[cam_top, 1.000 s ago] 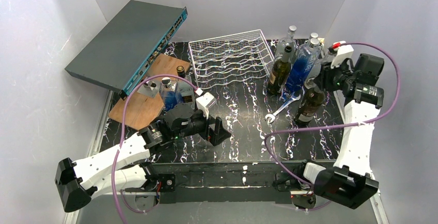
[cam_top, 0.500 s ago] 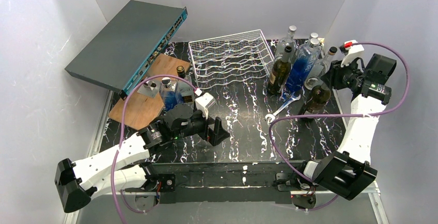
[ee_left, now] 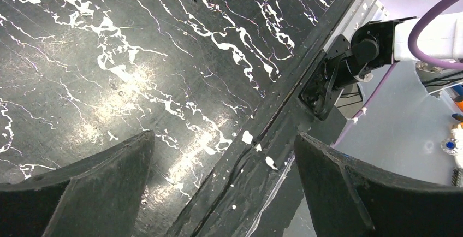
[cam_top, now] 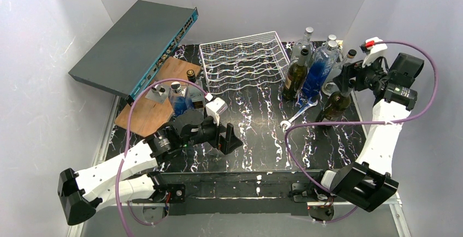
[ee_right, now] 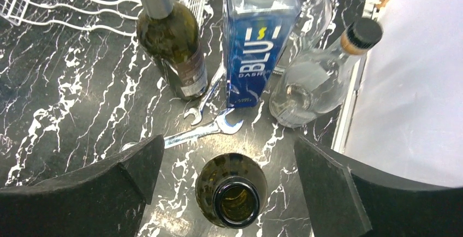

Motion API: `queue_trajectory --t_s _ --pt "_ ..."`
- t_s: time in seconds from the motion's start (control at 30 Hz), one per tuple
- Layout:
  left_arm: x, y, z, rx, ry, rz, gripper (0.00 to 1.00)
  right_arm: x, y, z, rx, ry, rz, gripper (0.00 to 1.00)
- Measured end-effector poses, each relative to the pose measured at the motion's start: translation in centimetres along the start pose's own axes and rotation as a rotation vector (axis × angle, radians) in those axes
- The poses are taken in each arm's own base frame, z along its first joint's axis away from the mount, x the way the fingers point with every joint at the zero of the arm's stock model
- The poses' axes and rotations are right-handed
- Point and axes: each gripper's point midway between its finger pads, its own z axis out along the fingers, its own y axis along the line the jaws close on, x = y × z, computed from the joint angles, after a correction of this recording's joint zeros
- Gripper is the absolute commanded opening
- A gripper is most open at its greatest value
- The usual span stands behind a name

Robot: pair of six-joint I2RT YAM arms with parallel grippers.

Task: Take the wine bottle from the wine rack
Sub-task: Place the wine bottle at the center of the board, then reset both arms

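The white wire wine rack (cam_top: 244, 61) lies at the back middle of the table, and I see no bottle in its cradles. A dark brown wine bottle (cam_top: 334, 105) stands upright on the table at the right, uncorked, its mouth facing the right wrist camera (ee_right: 235, 199). My right gripper (cam_top: 346, 78) is open just above it, and its fingers (ee_right: 228, 148) straddle the neck without touching it. Well above the front middle of the table, my left gripper (cam_top: 229, 138) is open with nothing between its fingers (ee_left: 223, 137).
Behind the dark bottle stand a green bottle (cam_top: 295, 76), a blue bottle (cam_top: 316, 69) and a clear corked bottle (ee_right: 314, 81). Wrenches (cam_top: 297, 114) lie beside them. A grey network switch (cam_top: 136, 46) leans at the back left, over a wooden board (cam_top: 147, 114) carrying small bottles.
My right gripper has opened and let go of the dark wine bottle's neck, after shifting a little right and back. The bottle now stands free. The left arm has not moved.
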Motion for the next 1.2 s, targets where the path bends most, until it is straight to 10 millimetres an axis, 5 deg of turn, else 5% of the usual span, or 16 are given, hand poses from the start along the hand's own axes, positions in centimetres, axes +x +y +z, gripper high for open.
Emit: queue_trajectory --t_s 0.47,0.57,0.67,0.87,1.2 --pt "-0.6 0.1 -0.9 -0.027 0.000 0.000 0.98 -8.2 2.6 -2.9 -0.107 -0.172 -0.059 0.98" --pt "-0.7 0.2 -1.2 -0.035 -0.007 0.002 0.98 -9.4 4.2 -2.7 -0.161 -0.190 -0.061 0.98" --pt "-0.8 0.3 -1.3 -0.043 -0.012 0.004 0.98 -9.7 8.2 -1.2 -0.266 -0.168 -0.072 0.98" --pt "-1.0 0.5 -1.6 -0.053 -0.022 -0.001 0.98 -7.9 17.6 0.7 -0.502 -0.088 -0.112 0.98" --pt "-1.4 0.4 -2.6 -0.053 -0.078 -0.053 0.98 -1.0 21.1 1.2 -0.600 0.056 -0.149 0.98"
